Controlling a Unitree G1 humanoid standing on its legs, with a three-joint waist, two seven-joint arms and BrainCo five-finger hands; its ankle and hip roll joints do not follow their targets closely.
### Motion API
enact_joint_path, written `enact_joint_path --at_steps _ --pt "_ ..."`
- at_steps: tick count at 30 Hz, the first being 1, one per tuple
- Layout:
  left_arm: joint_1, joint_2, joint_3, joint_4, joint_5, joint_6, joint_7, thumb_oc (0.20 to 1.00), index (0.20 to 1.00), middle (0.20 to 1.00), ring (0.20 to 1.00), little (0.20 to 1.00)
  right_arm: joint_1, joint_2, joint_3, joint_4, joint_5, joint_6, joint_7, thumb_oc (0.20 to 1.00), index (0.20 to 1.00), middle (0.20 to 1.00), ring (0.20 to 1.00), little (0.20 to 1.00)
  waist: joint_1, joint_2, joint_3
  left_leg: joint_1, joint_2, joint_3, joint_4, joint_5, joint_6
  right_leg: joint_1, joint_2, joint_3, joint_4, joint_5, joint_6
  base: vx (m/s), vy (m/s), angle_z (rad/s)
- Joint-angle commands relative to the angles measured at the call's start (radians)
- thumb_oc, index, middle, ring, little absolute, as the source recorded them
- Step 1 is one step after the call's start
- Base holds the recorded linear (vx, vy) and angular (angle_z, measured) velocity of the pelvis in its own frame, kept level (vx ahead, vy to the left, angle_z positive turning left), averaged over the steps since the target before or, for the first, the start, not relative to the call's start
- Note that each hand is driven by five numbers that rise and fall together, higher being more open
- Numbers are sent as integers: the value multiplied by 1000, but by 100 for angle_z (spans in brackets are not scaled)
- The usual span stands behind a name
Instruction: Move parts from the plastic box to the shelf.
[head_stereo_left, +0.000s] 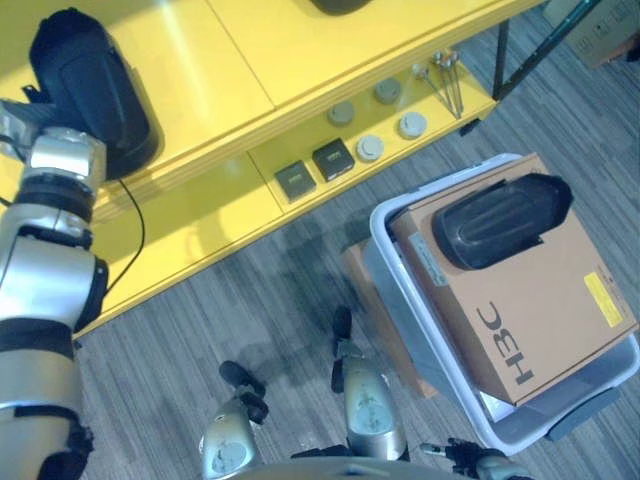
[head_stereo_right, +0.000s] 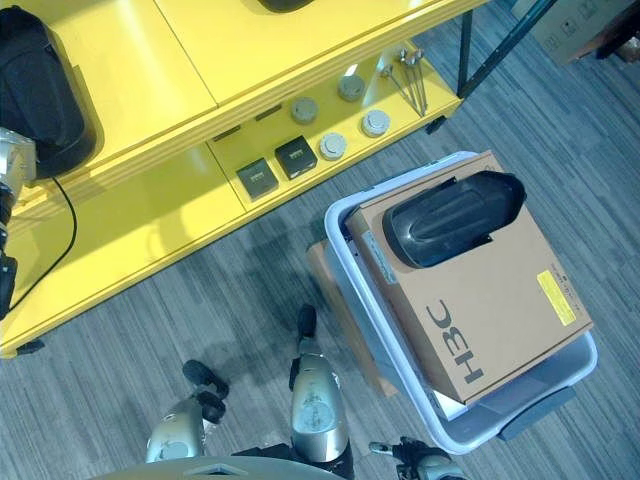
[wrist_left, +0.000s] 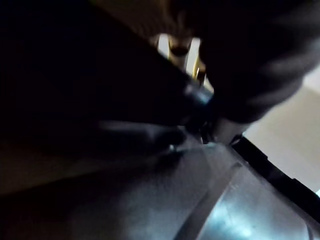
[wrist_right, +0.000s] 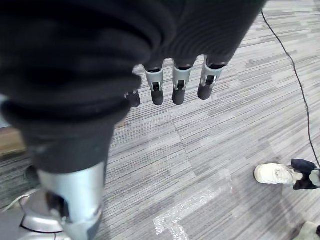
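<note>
Placing step: left robot hand reaches to black moulded plastic part on yellow shelf; finger state unreadable. Right robot hand hangs with fingers relaxed, empty. Next likely: second black part atop brown cardboard carton in grey plastic box.

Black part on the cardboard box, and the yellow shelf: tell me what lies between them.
In the left eye view, bare grey floor and the plastic box's rim separate the black part from the yellow shelf.

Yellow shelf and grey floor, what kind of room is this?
Probably a workshop or storeroom. The low yellow shelf holds small round grey parts and square dark parts, and a pale plastic box with a brown cardboard carton sits on grey carpet.
</note>
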Motion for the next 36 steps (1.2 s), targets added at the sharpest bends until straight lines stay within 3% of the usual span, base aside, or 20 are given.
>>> enact_joint_path --at_steps 1,2,6,10,13,17,21,23,28,29,34,36 --pt "-70 94 -28 58 -46 -50 31 1000 1000 1000 1000 1000 30 -22 23 22 45 67 -27 1000 1000 1000 1000 1000 2 6 6 -57 60 -57 128 -116 -15 -39 -54 8 117 -151 90 0 0 0" --pt "-68 94 -26 61 -60 -69 42 1000 1000 1000 1000 1000 26 -23 24 24 51 71 -25 1000 1000 1000 1000 1000 5 6 6 -57 60 -58 129 -116 -15 -38 -55 7 117 -150 90 0 0 0" --pt "-37 73 26 59 -163 -251 128 1000 1000 1000 1000 1000 -4 -15 28 45 93 103 -18 1000 1000 1000 1000 1000 29 7 3 -58 57 -76 126 -113 -17 -29 -56 1 111 -146 88 16 -52 2" --pt "-8 46 98 20 -258 -471 193 1000 1000 1000 1000 1000 -19 -8 26 60 102 109 -12 1000 1000 1000 1000 1000 47 7 -5 -51 51 -90 117 -110 -19 -14 -53 -5 102 -146 86 -8 -39 14" --pt "11 32 133 -38 -211 -621 191 1000 1000 1000 1000 1000 -19 3 24 67 102 105 -11 1000 1000 1000 1000 1000 60 6 -14 -41 46 -95 109 -110 -20 1 -50 -11 95 -145 86 -26 -36 4" --pt "30 23 132 -185 -155 -724 177 1000 1000 1000 1000 1000 -5 6 15 59 78 100 -9 1000 1000 1000 1000 1000 77 10 -32 -16 38 -93 94 -110 -19 35 -46 -27 75 -142 88 -22 -13 5" --pt "67 21 142 -367 -93 -759 105 1000 1000 1000 1000 1000 9 10 1 44 70 113 -5 1000 1000 1000 1000 1000 104 14 -53 18 24 -91 66 -105 -20 83 -40 -48 45 -139 92 -30 4 11" --pt "145 7 201 -524 -35 -770 -14 1000 1000 1000 1000 1000 19 23 -16 32 63 121 -3 1000 1000 1000 1000 1000 132 13 -71 46 6 -95 42 -102 -19 121 -37 -67 26 -139 96 -46 34 5" --pt "341 5 312 -884 12 -661 -157 1000 1000 1000 1000 1000 35 44 -40 13 59 131 -2 1000 1000 1000 1000 1000 181 7 -96 73 -21 -121 28 -106 -9 163 -40 -89 32 -151 95 -41 75 1" --pt "515 -19 404 -1099 27 -610 -264 1000 1000 1000 1000 1000 48 63 -66 10 63 125 -3 1000 1000 1000 1000 1000 218 5 -116 87 -45 -144 23 -114 6 189 -46 -101 48 -164 96 -52 139 9" --pt "744 -71 518 -1297 35 -592 -404 1000 1000 1000 1000 1000 75 87 -113 10 89 112 -8 1000 1000 1000 1000 1000 266 11 -154 105 -94 -189 16 -133 46 218 -65 -118 111 -202 105 -26 161 25" --pt "822 -83 538 -1355 34 -585 -480 1000 1000 1000 1000 1000 87 111 -153 11 169 109 -15 1000 1000 1000 1000 1000 292 22 -171 118 -140 -227 7 -156 93 203 -96 -128 234 -211 114 -3 219 27"
